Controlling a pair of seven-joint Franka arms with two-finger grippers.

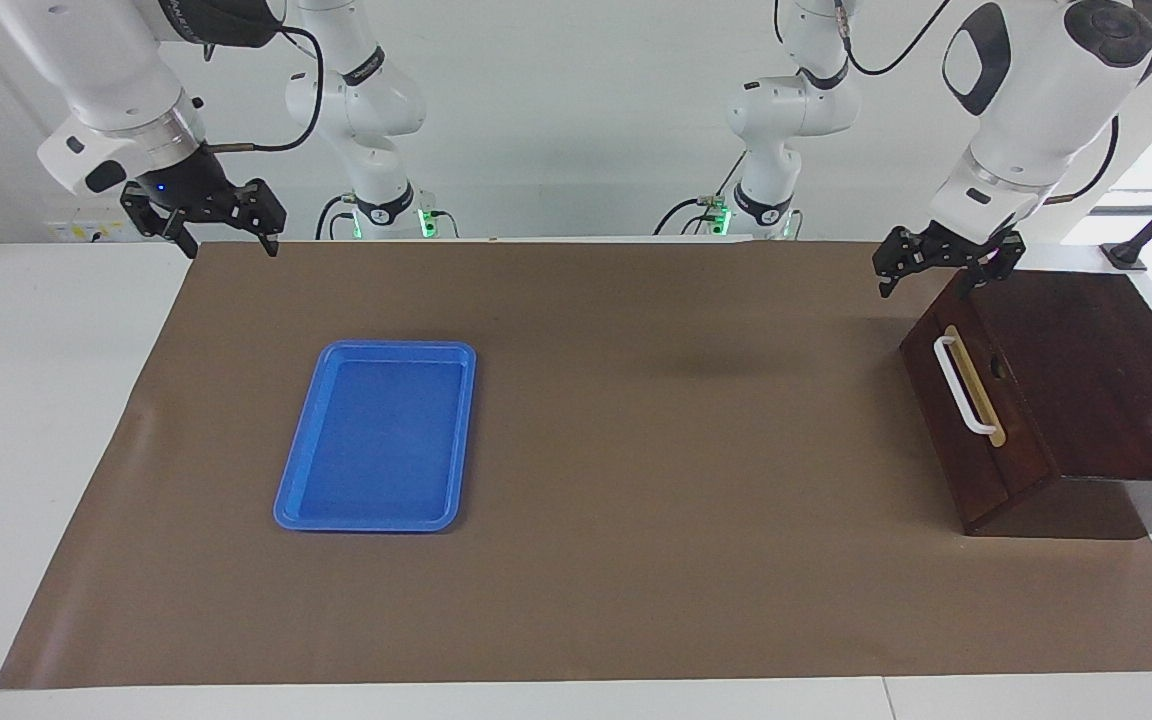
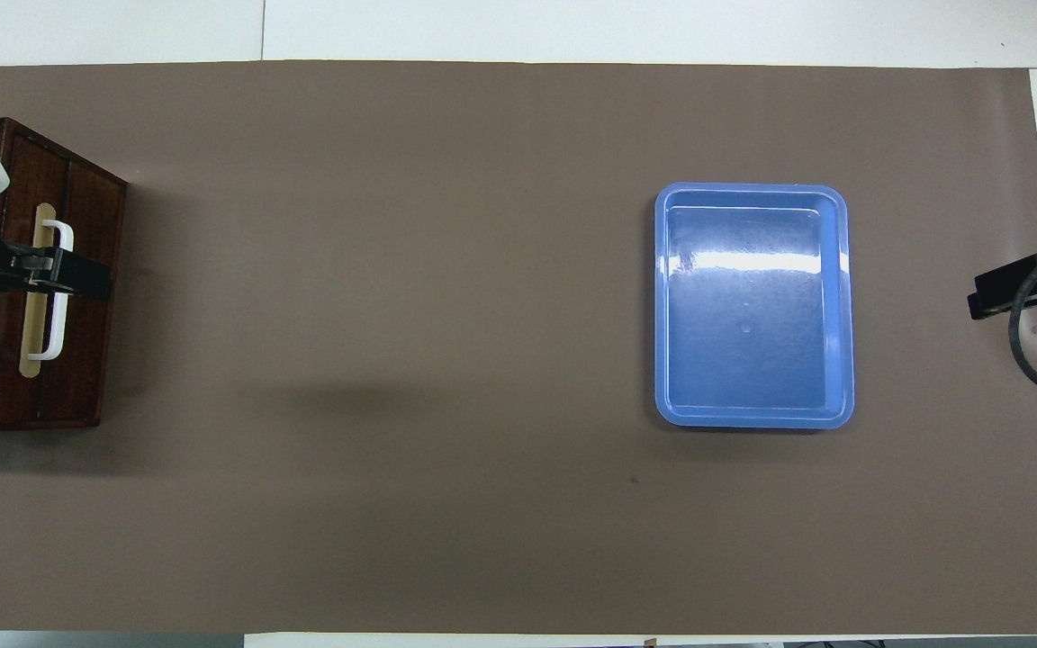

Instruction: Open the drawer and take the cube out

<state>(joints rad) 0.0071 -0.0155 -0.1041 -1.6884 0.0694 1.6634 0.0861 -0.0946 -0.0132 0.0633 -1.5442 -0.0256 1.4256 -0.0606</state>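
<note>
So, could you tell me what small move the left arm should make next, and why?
Probably lower the left gripper toward the white handle and bring its open fingers around the bar. The drawer is shut, so no cube shows, and the gripper hangs above the box's handle, touching nothing. The right gripper waits open over the table's other end, with the blue tray lying bare.

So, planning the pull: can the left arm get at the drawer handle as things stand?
Probably yes. The left gripper hangs open above the drawer, and nothing blocks its handle.
</note>
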